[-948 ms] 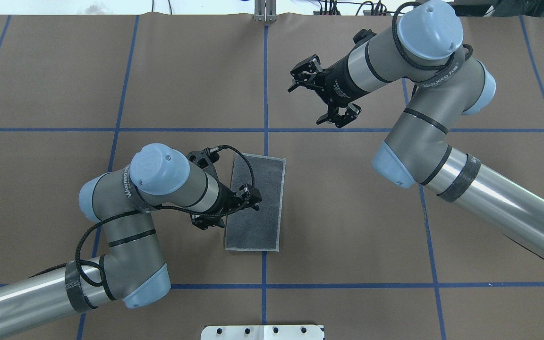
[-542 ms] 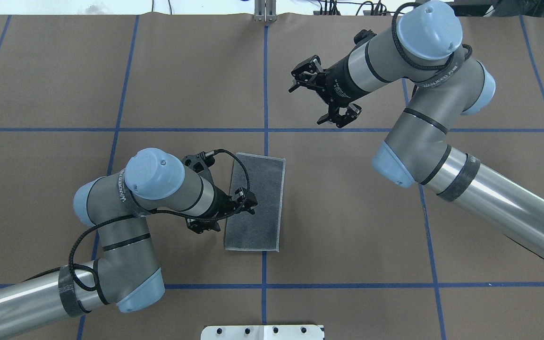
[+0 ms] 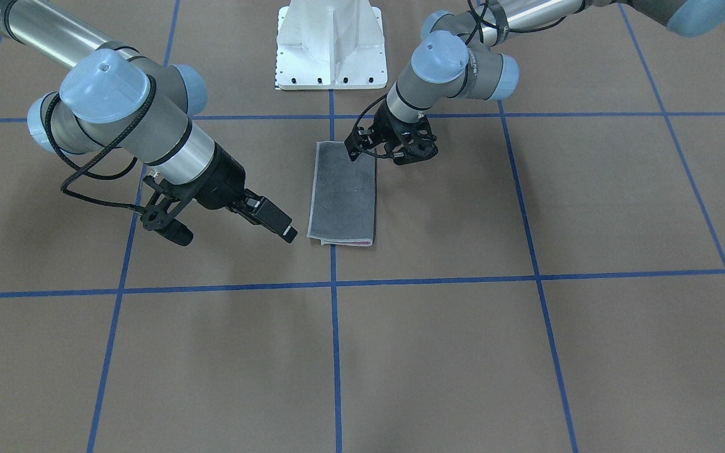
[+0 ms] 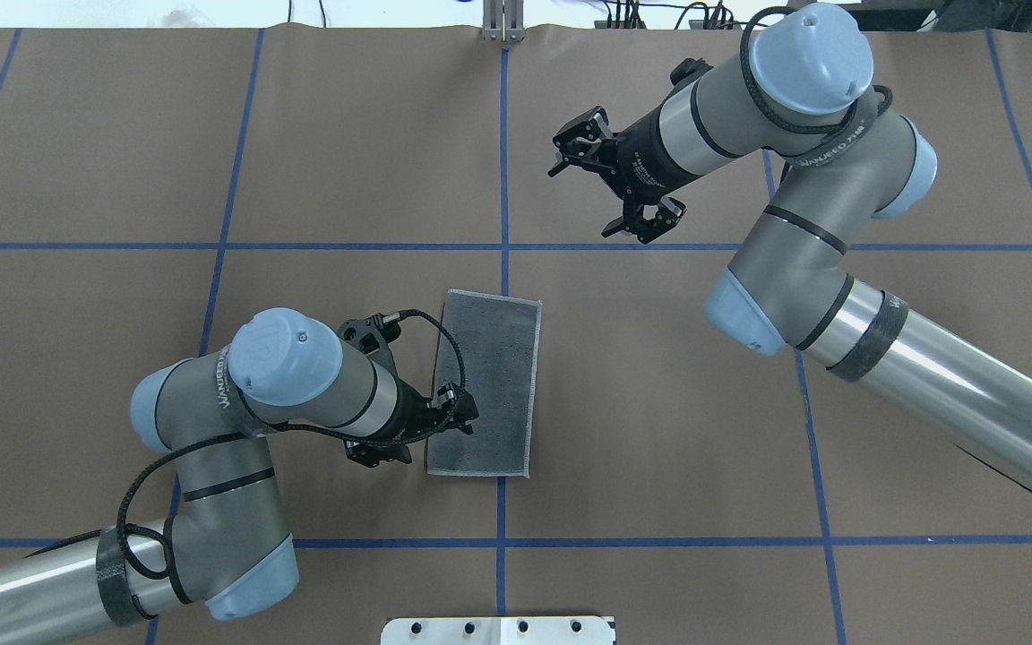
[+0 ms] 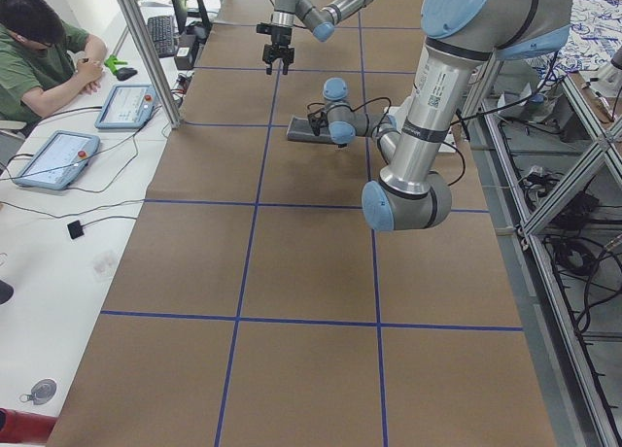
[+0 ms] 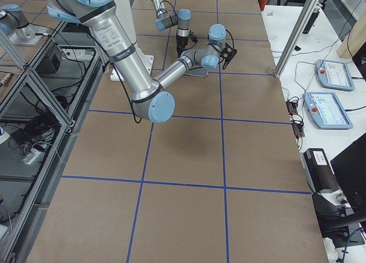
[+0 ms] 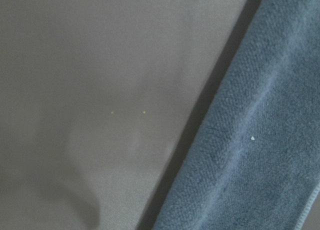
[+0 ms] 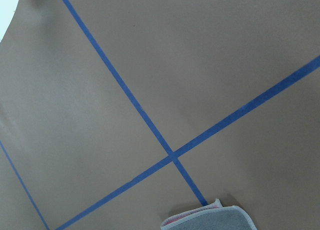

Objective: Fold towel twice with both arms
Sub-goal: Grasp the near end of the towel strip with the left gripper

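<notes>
**Brown-papered table (image 4: 659, 403), towel (image 4: 494, 376) folded once**

Blue tape lines (image 4: 503, 179) rule the brown paper into large squares. From the left of the overhead view the left arm (image 4: 292, 385) reaches in low. The left gripper (image 4: 417, 434) sits at the towel's left edge, near the end closest to the robot. Its jaws are apart, one finger over the cloth and the other above bare paper. I cannot tell whether either finger touches the cloth. The towel lies flat across the central blue line as a long rectangle, dark grey face up. A sliver of pink shows at its far end in the front-facing view. Further right, the right arm (image 4: 785, 233) holds the right gripper (image 4: 580, 202) above the table, jaws spread wide and empty, well apart from the towel.
</notes>
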Controlling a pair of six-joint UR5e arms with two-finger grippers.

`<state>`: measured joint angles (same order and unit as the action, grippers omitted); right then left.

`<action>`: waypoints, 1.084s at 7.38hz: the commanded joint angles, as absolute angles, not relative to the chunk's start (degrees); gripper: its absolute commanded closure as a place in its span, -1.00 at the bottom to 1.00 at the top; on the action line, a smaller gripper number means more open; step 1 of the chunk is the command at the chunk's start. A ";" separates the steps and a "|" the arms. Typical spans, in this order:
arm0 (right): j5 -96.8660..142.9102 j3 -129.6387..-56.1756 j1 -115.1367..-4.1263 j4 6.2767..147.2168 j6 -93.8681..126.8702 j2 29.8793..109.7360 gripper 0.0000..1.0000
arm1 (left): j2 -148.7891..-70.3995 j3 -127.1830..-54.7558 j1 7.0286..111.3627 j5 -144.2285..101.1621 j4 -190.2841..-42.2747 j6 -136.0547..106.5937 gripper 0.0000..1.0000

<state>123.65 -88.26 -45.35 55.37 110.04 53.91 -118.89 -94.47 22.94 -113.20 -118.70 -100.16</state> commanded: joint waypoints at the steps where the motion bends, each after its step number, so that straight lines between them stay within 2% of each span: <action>1: 123.66 -88.24 -45.35 55.28 110.04 53.96 -1.00 | -119.00 -94.48 22.33 -113.20 -118.74 -100.20 -0.46; 2: 123.66 -88.24 -45.35 55.37 110.04 53.96 -1.00 | -119.09 -94.48 21.89 -113.20 -118.74 -100.20 -0.36; 3: 123.66 -88.24 -45.35 55.28 110.04 54.05 -1.00 | -119.18 -94.48 21.88 -113.20 -118.74 -100.20 -0.16; 4: 123.66 -88.24 -45.35 55.28 110.04 54.05 -1.00 | -119.18 -94.48 21.97 -113.20 -118.74 -100.11 0.24; 5: 123.66 -88.24 -45.44 55.28 110.04 54.05 -1.00 | -119.18 -94.74 21.97 -113.29 -118.65 -100.19 0.77; 6: 123.66 -88.24 -45.35 55.20 110.04 54.05 -1.00 | -118.92 -95.96 21.97 -113.47 -118.65 -100.20 1.00; 8: 123.66 -88.24 -45.35 55.20 110.04 54.05 -1.00 | -119.44 -100.69 21.97 -113.99 -114.12 -100.20 1.00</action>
